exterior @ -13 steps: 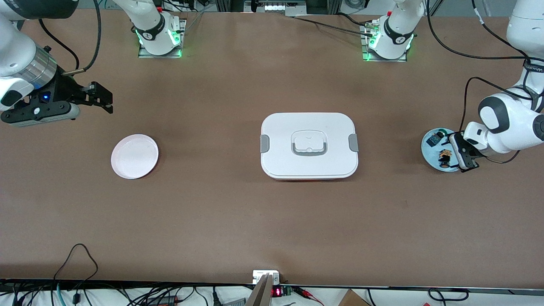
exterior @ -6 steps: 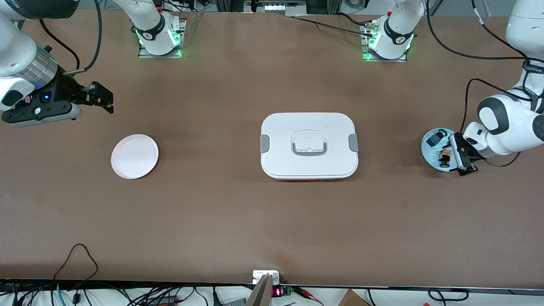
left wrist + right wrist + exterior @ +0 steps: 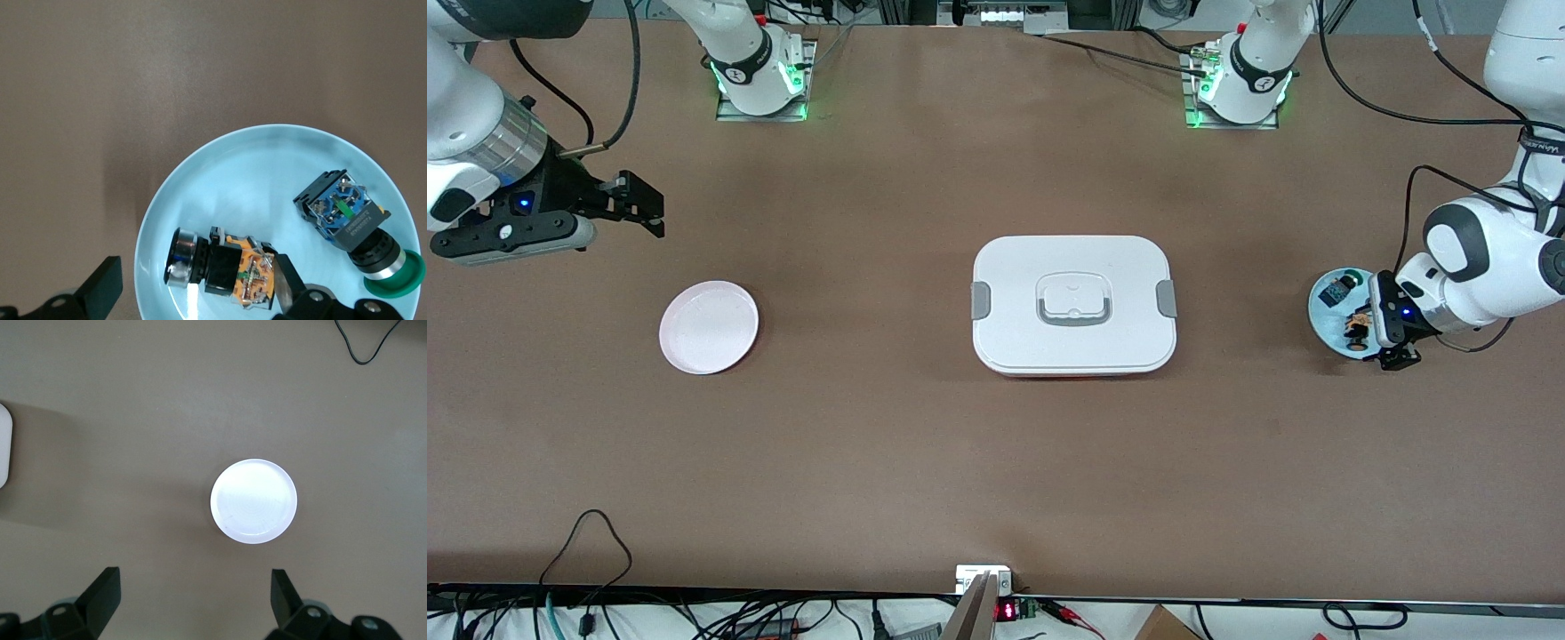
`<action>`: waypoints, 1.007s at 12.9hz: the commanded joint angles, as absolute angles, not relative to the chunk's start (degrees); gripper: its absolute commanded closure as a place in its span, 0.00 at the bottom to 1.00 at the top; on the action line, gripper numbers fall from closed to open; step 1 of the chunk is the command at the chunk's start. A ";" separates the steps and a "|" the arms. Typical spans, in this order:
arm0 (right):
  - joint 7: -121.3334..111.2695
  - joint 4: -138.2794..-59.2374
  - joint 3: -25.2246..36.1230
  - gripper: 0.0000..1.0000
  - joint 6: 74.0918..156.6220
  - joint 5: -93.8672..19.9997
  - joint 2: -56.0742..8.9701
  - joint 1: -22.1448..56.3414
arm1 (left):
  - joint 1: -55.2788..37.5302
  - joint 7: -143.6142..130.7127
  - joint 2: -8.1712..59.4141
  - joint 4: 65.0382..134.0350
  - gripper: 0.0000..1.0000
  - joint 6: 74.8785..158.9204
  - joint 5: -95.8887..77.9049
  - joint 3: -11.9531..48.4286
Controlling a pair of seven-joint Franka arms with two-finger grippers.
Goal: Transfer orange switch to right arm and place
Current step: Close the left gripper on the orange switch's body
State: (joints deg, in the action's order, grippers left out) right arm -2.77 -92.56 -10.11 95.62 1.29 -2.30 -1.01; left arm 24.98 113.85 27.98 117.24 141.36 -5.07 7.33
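Since the earlier frames, the left gripper (image 3: 1392, 342) has shifted slightly toward the bottom of the front view over the round light-blue plate (image 3: 1325, 322) at the right edge of that frame; the right arm has not moved.

Light-blue plate, two items inside. The orange switch (image 3: 223, 268), a small black push-button with orange-tan parts, lies on its side in the part of the plate nearer the front camera. A second black-and-blue switch (image 3: 350, 223) with a green cap lies apart from it, in the part farther from the camera, its cap overhanging the rim. The left gripper's fingers (image 3: 103, 287) stand spread wide, holding nothing; one sits just beside the orange switch, the other outside the plate's rim.

Round pale-pink plate (image 3: 709, 326), left of centre in the front frame: nothing on it.

White rectangular lidded box (image 3: 1074, 305) with grey side clips, frame centre: lid on, contents not visible.

Right gripper (image 3: 640, 206), upper left of the front frame, waits above the brown table (image 3: 996, 444), fingers (image 3: 101, 590) wide apart and empty.
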 commanded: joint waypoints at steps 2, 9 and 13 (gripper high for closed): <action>-2.29 -91.93 -10.46 0.00 95.36 0.97 -2.20 -1.23 | 25.75 117.33 28.12 118.39 0.00 142.21 -5.54 7.73; -2.29 -91.93 -10.46 0.00 95.45 0.97 -2.20 -1.23 | 25.84 117.86 28.39 118.48 0.00 141.59 -5.63 7.73; -2.29 -91.93 -10.37 0.00 95.45 0.97 -2.29 -1.32 | 26.37 117.77 29.35 118.48 0.07 141.94 -5.63 7.65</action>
